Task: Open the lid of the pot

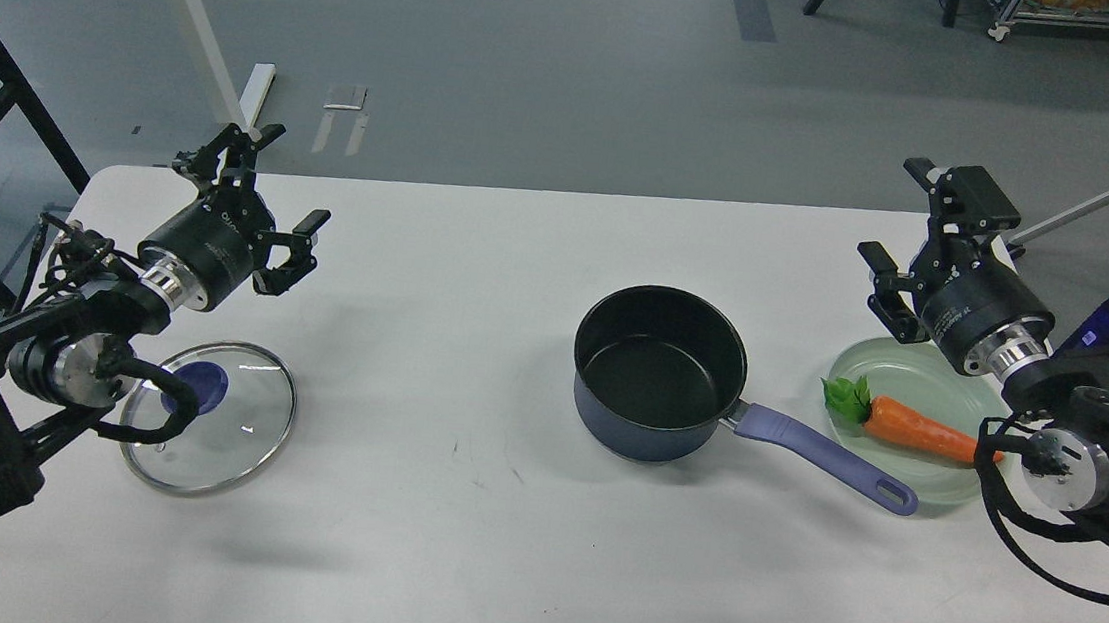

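Note:
The dark blue pot [658,371] stands uncovered in the middle of the table, with its lavender handle [822,460] pointing right and toward me. The glass pot lid [223,423] lies flat on the table at the left, its blue knob partly hidden by my left arm's cable. My left gripper [269,188] is open and empty, raised beyond the lid and apart from it. My right gripper [897,213] is open and empty, raised at the far right, beyond the dish.
A pale green dish [912,361] with a toy carrot [915,433] sits right of the pot, close to the handle's end. The white table [494,547] ends just right of the dish. A white table leg [189,14] and black frame stand at the back left.

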Motion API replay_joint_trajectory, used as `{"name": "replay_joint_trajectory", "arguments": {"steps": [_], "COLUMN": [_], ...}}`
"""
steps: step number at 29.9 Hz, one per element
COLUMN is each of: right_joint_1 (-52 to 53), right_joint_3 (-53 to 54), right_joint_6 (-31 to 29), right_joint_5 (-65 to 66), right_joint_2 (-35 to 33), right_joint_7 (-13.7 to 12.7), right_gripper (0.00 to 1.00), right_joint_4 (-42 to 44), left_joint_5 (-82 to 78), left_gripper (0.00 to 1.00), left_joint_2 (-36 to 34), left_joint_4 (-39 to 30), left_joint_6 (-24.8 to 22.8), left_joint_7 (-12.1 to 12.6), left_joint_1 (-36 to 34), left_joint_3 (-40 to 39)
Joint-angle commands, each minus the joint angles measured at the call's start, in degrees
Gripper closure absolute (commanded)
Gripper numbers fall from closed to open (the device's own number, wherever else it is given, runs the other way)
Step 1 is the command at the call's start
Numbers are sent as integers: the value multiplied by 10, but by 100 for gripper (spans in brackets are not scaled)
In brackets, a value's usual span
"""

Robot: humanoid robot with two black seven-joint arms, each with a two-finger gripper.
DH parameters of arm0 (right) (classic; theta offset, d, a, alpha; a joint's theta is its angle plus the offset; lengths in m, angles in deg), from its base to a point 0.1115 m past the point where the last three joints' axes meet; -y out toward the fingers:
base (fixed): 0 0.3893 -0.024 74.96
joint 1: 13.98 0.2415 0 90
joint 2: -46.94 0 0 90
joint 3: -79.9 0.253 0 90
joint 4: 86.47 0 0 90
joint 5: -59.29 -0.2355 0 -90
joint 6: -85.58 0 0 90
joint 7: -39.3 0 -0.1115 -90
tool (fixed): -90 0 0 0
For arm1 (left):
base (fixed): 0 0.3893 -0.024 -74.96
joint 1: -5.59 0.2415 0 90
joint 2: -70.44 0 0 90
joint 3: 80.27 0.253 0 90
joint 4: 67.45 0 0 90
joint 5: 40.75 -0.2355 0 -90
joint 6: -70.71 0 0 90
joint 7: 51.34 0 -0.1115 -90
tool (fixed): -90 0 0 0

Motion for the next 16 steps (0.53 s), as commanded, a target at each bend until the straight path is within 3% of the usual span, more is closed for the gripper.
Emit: {"name": "replay_joint_trajectory", "arguments": {"steps": [1,6,16], "right_joint_1": [-8,-10,-16], "right_joint_3": [1,-9,-9], "right_joint_6": [-125,-265,-273], "right_joint_5": [-18,-17,-3], "right_joint_2": [7,8,21], "right_joint_7": [0,0,0], "right_gripper": [0,0,0], "right_joint_4": [53,123,131], "left_joint_5": [-15,-19,-19], "left_gripper": [1,1,1], "left_joint_2": [4,5,3], "left_joint_4": [0,0,0], "left_joint_6": [-28,-44,-38], "left_joint_7": [1,1,-1], "left_joint_1": [14,15,15], "left_joint_3": [-5,-9,-18]}}
